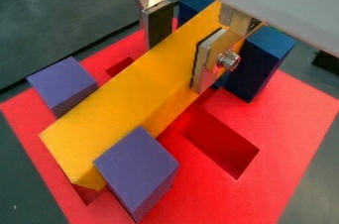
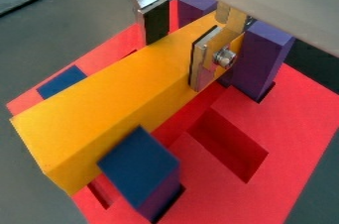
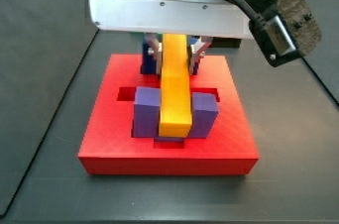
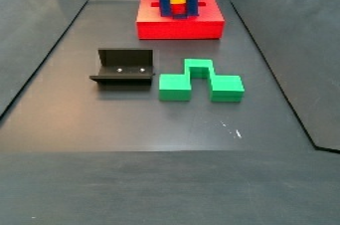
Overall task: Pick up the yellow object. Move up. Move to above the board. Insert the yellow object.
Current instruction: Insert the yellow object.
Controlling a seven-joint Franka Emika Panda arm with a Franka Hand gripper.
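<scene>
- One dark grey table (image 4: 80, 179) with low walls carries everything.
- One red board (image 3: 106, 129) lies at the far end in a side view, with recessed slots; some slots show open.
- One green notched block (image 4: 200, 80) rests near the table's middle, just right of the one fixture (image 4: 122, 70).
- One yellow object (image 3: 175, 84) lies lengthwise over the board, between upright blue and purple blocks (image 1: 137, 171); four show in a wrist view.
- One gripper (image 1: 185, 35) sits above the board, its fingers (image 1: 209, 57) pinching the yellow object at its far end.
</scene>
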